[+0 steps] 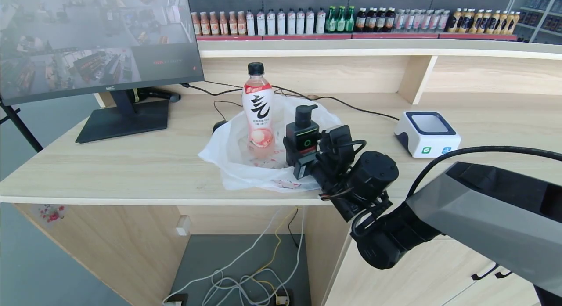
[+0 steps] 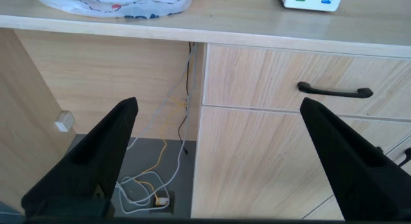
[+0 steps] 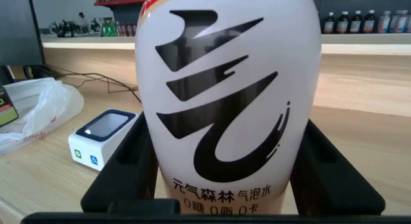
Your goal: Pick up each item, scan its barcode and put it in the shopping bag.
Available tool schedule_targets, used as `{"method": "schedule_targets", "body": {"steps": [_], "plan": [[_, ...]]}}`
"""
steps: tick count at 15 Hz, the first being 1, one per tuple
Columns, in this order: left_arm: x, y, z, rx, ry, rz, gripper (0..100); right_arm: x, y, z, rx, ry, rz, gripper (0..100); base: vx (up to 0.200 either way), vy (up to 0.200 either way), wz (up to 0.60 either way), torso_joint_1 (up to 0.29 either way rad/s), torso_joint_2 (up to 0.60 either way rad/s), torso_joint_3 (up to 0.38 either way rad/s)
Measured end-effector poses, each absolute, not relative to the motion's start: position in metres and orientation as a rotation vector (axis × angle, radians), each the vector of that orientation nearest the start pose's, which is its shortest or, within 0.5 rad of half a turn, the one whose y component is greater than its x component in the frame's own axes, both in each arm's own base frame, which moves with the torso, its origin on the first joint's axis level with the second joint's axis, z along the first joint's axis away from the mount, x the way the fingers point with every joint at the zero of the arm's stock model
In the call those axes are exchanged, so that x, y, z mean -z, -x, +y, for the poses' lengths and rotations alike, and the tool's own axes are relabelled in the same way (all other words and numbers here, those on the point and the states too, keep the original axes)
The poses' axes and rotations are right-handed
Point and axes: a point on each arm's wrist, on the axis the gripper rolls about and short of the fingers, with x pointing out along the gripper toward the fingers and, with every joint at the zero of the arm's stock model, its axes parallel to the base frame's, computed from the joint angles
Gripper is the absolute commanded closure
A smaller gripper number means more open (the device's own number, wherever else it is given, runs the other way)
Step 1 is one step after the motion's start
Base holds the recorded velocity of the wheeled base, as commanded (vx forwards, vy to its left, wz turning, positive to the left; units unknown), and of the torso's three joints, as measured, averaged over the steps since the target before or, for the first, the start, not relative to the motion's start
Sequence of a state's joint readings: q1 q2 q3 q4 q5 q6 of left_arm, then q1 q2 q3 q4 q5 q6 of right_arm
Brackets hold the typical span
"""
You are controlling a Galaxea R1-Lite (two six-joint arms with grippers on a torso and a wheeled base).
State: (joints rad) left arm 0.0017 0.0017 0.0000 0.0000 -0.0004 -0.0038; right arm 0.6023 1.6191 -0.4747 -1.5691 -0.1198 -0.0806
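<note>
The counter (image 1: pixel 131 165) carries everything, with the monitor (image 1: pixel 96 38) at far left. The shopping bag (image 1: pixel 228 165) lies in the middle with its mouth spread open, likely so items drop in easily. The bottle (image 1: pixel 259 108) stands upright in that mouth; whether its base rests on the bag I cannot tell. The scanner (image 1: pixel 426 134) sits to the right, window up for barcodes. The right gripper (image 3: pixel 228 169) has its fingers closed on a second bottle's sides. The left gripper (image 2: pixel 219 121) hangs below the counter edge, fingers wide and empty, seemingly parked clear
</note>
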Motion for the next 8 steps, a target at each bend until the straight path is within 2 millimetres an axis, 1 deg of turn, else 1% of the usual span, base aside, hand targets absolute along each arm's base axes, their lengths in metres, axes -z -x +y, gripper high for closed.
{"method": "schedule_targets", "body": {"steps": [8], "plan": [[-0.0755, 0.0227, 0.0, -0.001, 0.004, 0.002, 0, -0.2136, -0.2107, 0.1417, -0.46, -0.074, -0.42, 100, 0.0, 0.2, 0.0, 0.004, 0.0, 0.002]]}}
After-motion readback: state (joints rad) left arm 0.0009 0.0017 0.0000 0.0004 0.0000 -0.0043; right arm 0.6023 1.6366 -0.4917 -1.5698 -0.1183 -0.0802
